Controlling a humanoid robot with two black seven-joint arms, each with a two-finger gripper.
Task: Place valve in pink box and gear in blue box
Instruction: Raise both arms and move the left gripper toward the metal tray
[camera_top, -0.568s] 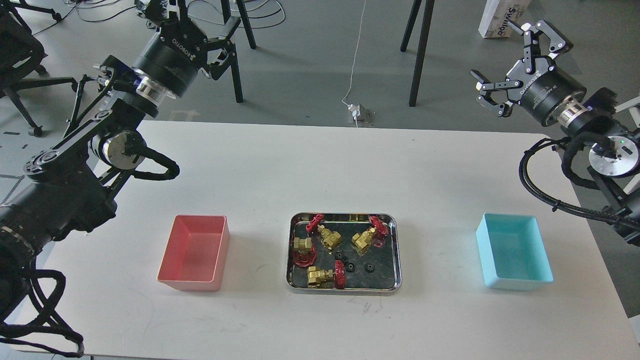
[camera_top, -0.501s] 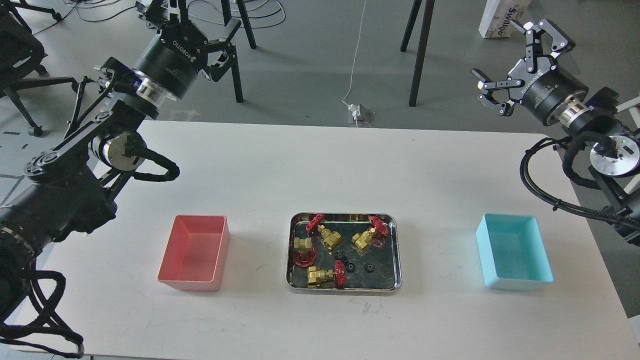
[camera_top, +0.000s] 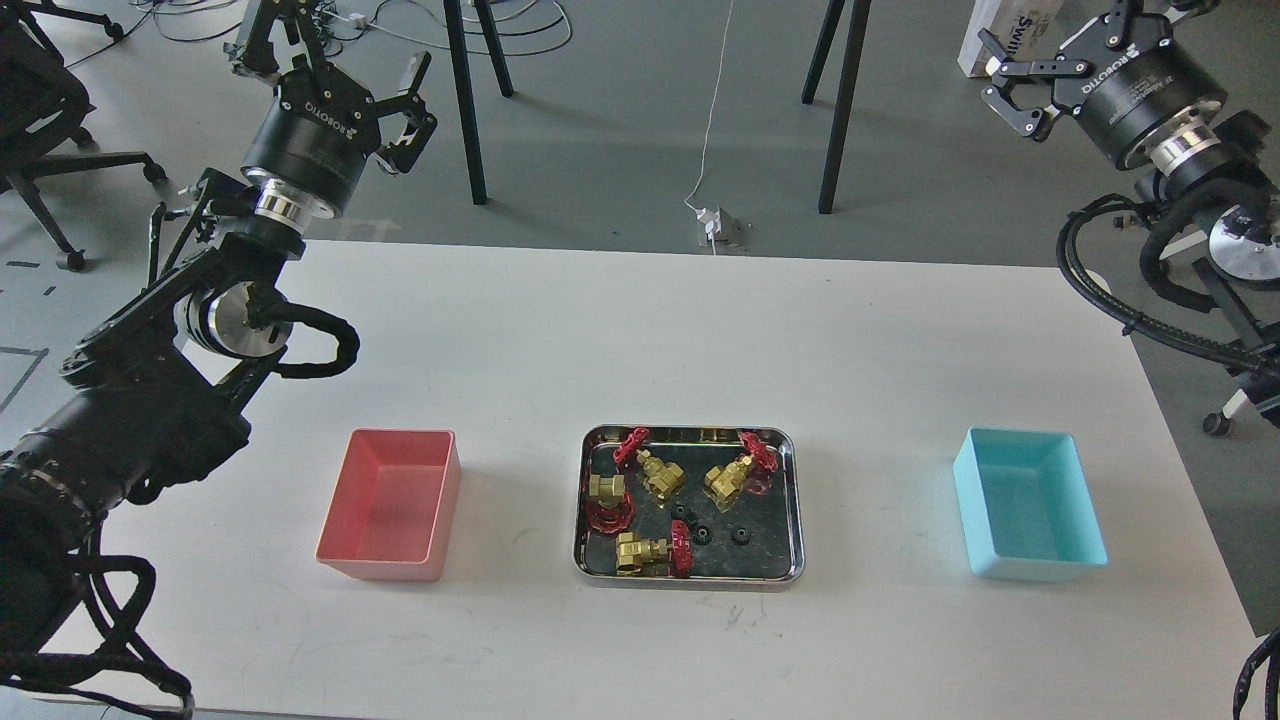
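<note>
Steel tray (camera_top: 790, 500), shiny and round-cornered, at mid-desk toward the near edge of matte white desk (camera_top: 600, 330), holding four brass valves and tiny black toothed gears. Nearest valve (camera_top: 650, 553) lying flat, long axis along the near edge, red spoked handwheel to the right. Gear (camera_top: 741, 536) just right of it. Pink box (camera_top: 440, 500) left, blue box (camera_top: 975, 500) right: tapered plastic. Left gripper (camera_top: 335, 60) and right gripper (camera_top: 1040, 60) beyond the far edge, jaws spread, holding nothing.
</note>
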